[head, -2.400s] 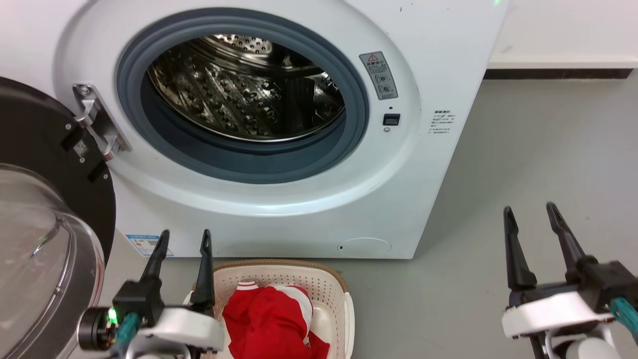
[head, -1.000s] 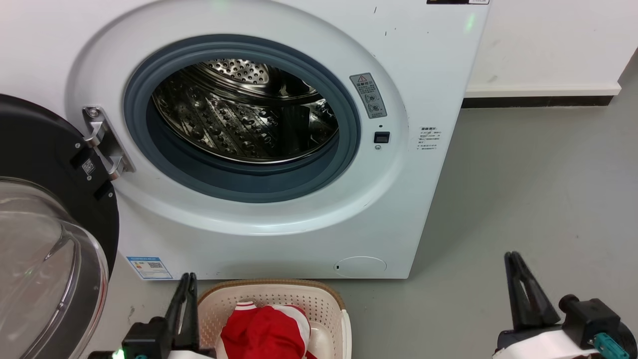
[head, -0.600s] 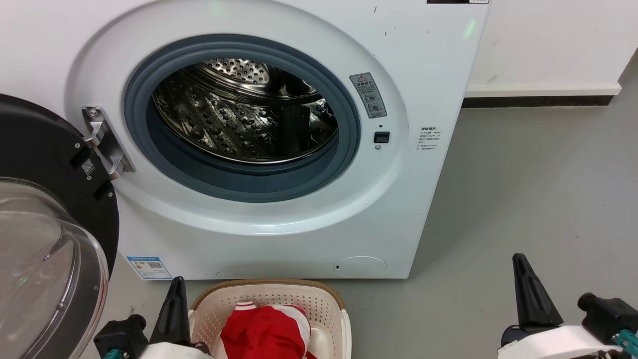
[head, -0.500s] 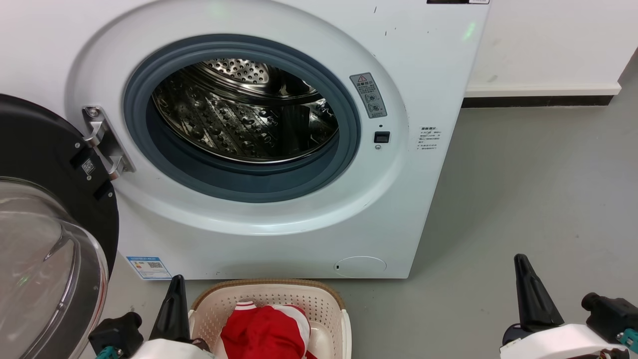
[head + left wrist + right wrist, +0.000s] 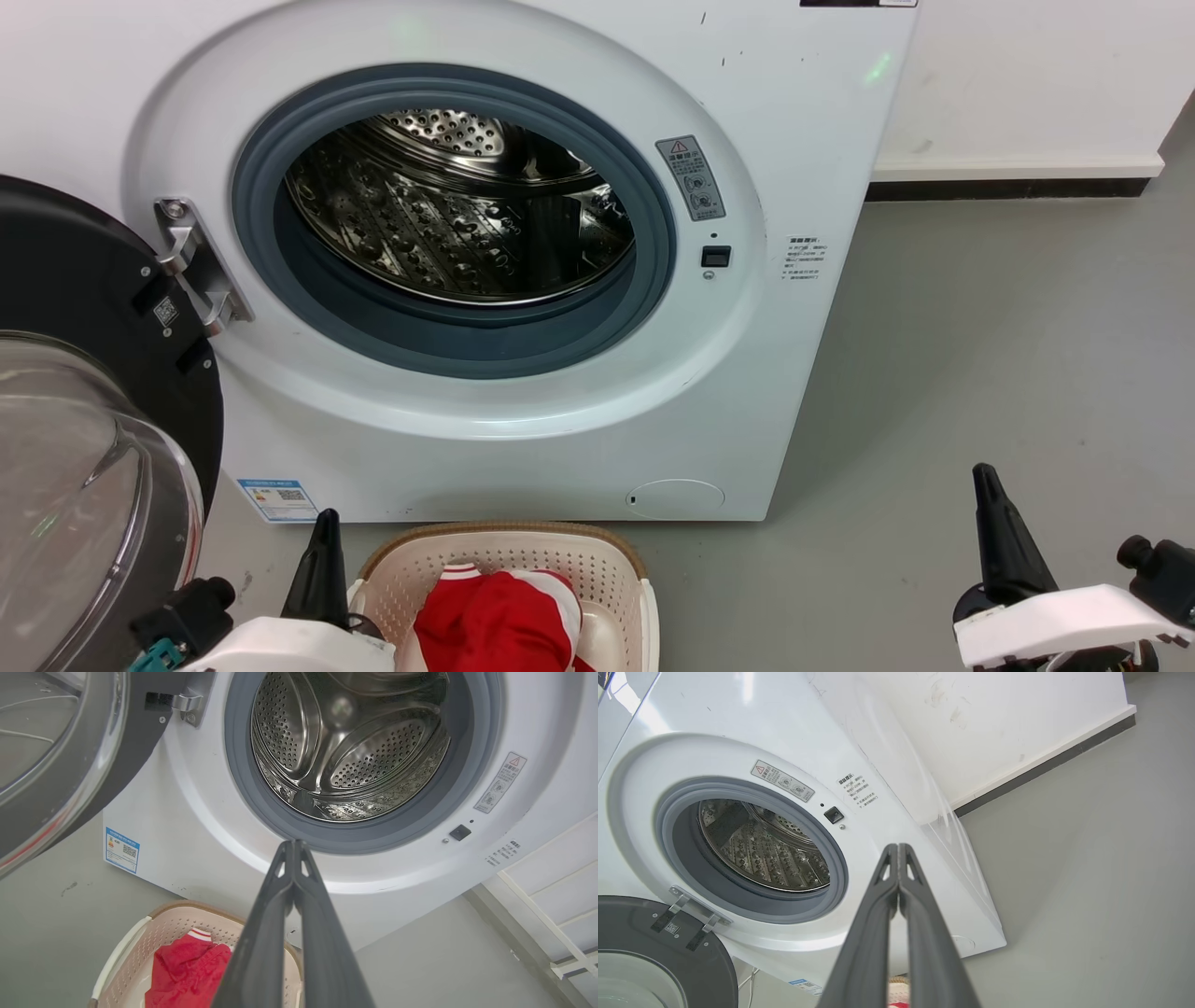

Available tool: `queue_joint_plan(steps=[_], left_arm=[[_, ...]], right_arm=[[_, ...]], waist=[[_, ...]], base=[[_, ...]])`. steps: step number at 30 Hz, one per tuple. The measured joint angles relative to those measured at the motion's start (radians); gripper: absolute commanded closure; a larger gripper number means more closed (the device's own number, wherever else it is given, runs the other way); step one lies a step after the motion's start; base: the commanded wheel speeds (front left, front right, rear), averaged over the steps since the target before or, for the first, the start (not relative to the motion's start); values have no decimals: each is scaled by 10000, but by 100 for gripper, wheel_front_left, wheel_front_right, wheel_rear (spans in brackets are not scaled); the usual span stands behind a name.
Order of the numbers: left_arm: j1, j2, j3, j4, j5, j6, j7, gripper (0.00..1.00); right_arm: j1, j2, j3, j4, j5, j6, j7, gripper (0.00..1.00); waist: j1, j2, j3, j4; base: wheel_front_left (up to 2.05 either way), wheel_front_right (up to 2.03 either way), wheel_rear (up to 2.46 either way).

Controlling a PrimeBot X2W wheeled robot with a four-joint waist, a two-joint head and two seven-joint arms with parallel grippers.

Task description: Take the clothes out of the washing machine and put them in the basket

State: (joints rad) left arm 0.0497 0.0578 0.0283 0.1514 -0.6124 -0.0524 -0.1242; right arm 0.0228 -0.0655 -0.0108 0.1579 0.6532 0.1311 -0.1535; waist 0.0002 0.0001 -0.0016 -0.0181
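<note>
The left gripper (image 5: 293, 845) had its two dark fingers pressed flat together with nothing between them, and the right gripper (image 5: 899, 848) was pinched shut the same way, also empty. In the head view they sat at the lower left and lower right corners, both clear of the laundry.

The clothes (image 5: 495, 621) lay bunched inside the basket (image 5: 504, 532), at the bottom middle of the head view, on the floor (image 5: 980, 327) just in front of the washing machine (image 5: 803, 131). The door (image 5: 84, 308) hung open at the left, and the steel drum (image 5: 448, 215) looked bare as far in as I could see.

That red fabric struck me as light, limp stuff, likely to sag and trail from wherever it was pinched, and not fragile. If it needed moving again, I judged a raised fold near the top of the heap, or the white ribbed trim, the best place to nip it.

By my count there was one machine, one basket, two grippers, and one red bundle; how many garments made it up I could not tell.
</note>
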Motion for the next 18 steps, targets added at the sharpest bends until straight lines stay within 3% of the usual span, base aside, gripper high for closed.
queue_joint_plan(steps=[18], left_arm=[[-397, -15, 203, 238, -2571, -180, 614, 100]], right_arm=[[-251, -69, -117, 205, 2581, -2, 575, 100]], waist=[[0, 0, 9, 34]], base=[[0, 0, 0]])
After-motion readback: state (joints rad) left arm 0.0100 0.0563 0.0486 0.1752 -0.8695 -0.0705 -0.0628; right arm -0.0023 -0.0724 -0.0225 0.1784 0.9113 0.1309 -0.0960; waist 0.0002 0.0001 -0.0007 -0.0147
